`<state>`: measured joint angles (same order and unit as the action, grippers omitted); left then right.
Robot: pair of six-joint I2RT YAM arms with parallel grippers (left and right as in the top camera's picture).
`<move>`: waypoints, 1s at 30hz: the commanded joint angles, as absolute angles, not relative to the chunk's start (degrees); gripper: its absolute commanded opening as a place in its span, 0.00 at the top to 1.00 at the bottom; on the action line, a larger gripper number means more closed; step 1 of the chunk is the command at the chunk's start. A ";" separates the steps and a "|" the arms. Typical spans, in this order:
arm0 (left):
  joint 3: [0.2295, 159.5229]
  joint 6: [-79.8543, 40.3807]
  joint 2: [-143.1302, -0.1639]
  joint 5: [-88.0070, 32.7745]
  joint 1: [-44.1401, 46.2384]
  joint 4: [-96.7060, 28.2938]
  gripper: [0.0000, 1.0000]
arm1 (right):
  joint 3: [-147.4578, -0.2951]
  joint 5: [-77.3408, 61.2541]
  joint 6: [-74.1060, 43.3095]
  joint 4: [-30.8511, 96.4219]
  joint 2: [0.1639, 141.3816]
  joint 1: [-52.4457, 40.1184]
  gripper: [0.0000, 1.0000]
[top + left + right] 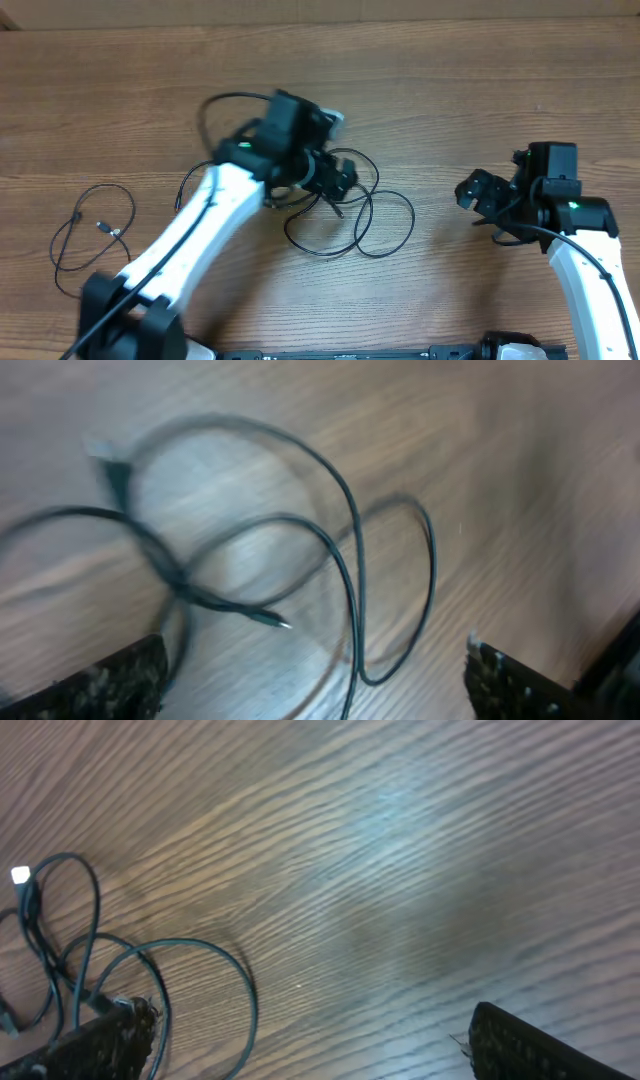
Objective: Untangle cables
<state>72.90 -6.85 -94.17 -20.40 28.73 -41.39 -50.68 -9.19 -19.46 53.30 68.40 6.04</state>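
Note:
A tangle of thin black cables point(355, 215) lies in loose loops at the table's middle; it also shows in the left wrist view point(340, 550) and at the left of the right wrist view point(120, 970). A small metal plug end point(278, 623) lies inside the loops. A separate thin black cable point(95, 225) lies alone at the left. My left gripper point(335, 178) is open over the tangle's upper left, its fingers point(315, 685) wide apart with nothing between them. My right gripper point(478, 195) is open and empty to the right of the tangle, above bare wood point(310, 1040).
The table is brown wood point(450, 90). A thicker black arm cable point(225, 100) arcs behind my left wrist. My arm bases stand at the front edge, left point(130, 320) and right point(600, 290).

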 commanded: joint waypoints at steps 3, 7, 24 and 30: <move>73.65 -3.38 -102.10 -20.43 33.10 -41.87 0.08 | -51.62 -9.52 -19.29 53.54 67.51 6.61 0.02; 73.65 -5.85 -106.87 -21.58 35.46 -42.63 0.11 | -51.62 -9.52 -19.31 53.54 67.51 6.61 0.02; 81.06 -8.21 -109.25 -24.62 35.57 -48.71 0.96 | -51.62 -9.52 -19.31 53.95 67.51 6.61 0.03; 108.99 -1.52 -107.44 -23.57 28.05 -64.82 0.96 | -51.64 -9.50 -19.29 53.95 67.51 6.61 0.03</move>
<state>92.25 -6.26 -109.78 -24.23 32.99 -60.27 -50.68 -9.19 -19.44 54.04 68.40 6.39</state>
